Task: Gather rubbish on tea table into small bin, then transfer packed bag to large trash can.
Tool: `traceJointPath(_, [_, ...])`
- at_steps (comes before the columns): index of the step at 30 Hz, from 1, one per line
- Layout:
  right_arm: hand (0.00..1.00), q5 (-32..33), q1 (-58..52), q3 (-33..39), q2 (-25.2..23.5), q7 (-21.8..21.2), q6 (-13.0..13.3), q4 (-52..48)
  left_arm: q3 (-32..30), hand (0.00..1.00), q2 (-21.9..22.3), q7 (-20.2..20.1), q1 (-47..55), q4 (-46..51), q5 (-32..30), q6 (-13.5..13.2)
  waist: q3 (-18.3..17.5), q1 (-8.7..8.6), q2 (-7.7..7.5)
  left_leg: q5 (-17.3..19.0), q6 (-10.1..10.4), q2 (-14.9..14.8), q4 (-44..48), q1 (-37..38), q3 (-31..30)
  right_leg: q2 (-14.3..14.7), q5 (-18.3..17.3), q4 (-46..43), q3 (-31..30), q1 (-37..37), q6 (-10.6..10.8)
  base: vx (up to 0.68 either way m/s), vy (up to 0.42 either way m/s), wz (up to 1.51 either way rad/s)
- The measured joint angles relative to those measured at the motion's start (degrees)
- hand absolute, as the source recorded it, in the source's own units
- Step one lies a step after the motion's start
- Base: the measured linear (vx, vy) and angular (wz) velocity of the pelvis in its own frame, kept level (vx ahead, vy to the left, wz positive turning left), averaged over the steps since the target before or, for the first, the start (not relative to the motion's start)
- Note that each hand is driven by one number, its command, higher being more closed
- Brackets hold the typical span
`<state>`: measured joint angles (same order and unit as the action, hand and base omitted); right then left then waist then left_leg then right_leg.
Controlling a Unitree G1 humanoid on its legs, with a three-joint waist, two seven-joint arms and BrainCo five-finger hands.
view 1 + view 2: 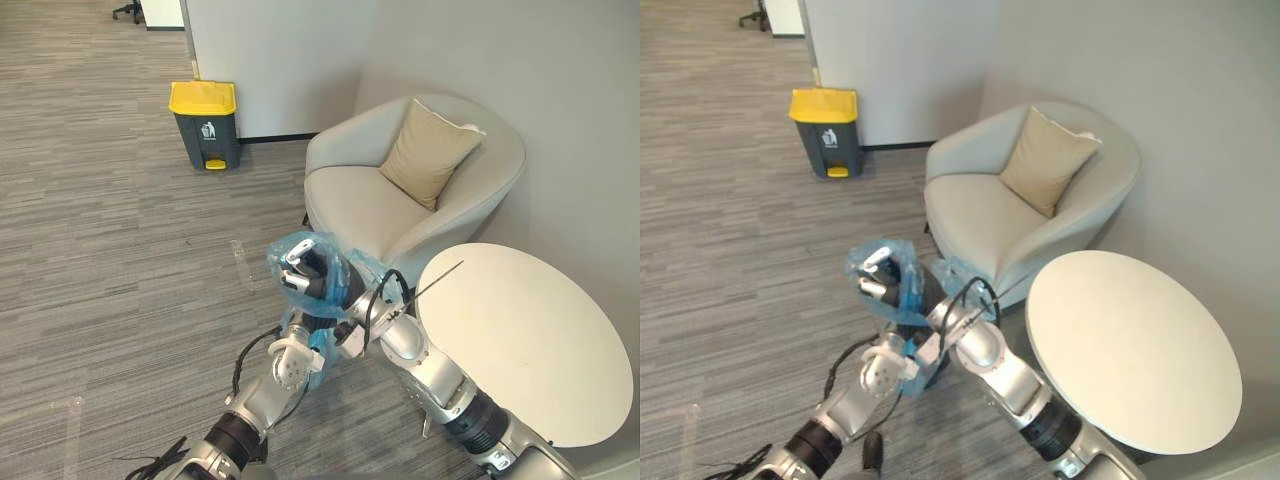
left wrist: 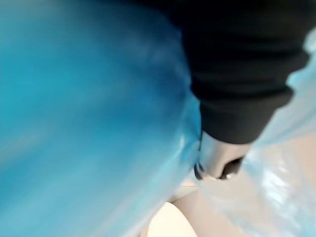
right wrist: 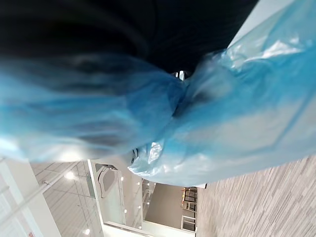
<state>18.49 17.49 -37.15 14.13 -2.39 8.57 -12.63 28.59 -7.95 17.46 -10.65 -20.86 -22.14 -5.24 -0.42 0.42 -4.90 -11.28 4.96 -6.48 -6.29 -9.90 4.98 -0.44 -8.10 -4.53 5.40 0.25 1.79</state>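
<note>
Right hand [image 1: 303, 272] is wrapped in the bunched translucent blue plastic rubbish bag [image 3: 247, 108], holding it up beside the round white tea table [image 1: 520, 340]. Left hand [image 1: 292, 366] is sitting in among the bag's folds, grip impossible to tell. The grey yellow-lidded large trash can [image 1: 205, 125] is standing well ahead, to the left of both hands.

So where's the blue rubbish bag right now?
In the left eye view the blue rubbish bag is held up, bunched round the right robot hand, in front of the armchair and left of the round tea table.
</note>
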Motion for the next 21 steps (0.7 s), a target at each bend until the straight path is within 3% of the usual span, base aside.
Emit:
traceJointPath(4, [1.00, -1.47, -4.04, 0.61, -0.60, -1.09, 1.32, -0.02, -0.79, 1.00, 0.05, -0.09, 0.82, 0.96, 2.43, 0.88, -0.01, -0.26, 0.01, -0.26, 0.07, 0.31, 0.21, 0.37, 0.04, 0.00, -0.02, -0.16, -0.09, 0.10, 0.01, 0.03, -0.015, -0.03])
traceJointPath(11, [1.00, -16.30, -10.05, 3.18, 0.66, 0.83, 2.54, 1.05, -2.20, 1.00, 0.18, -0.18, 2.82, 8.19, 5.60, 0.85, 0.03, -0.58, 0.13, 0.63, 0.30, 0.08, -0.08, 0.36, -0.82, 0.17, -0.21, -0.09, 0.19, 0.24, -0.08, -0.03, -0.002, 0.03])
traceJointPath(12, [0.00, -18.71, -10.18, 3.38, 1.06, 1.43, 2.73, 2.65, -2.69, 1.00, 0.18, -0.18, 3.10, 9.38, 6.08, 0.85, 0.05, -0.63, 0.16, 0.54, 0.23, 0.17, -0.09, 0.35, -0.83, 0.22, -0.21, -0.07, 0.27, 0.24, -0.08, -0.03, -0.001, 0.01])
traceJointPath(21, [0.00, -34.98, -14.12, 10.94, 5.77, 7.51, 2.50, 4.76, -6.17, 1.00, 0.10, -0.24, 7.44, 16.04, 8.77, 0.51, 0.05, -0.52, 0.55, -0.29, -0.34, 0.76, -0.09, 0.29, -0.87, -0.29, -0.18, -0.11, 0.54, 0.21, 0.00, 0.00, 0.000, 0.00])
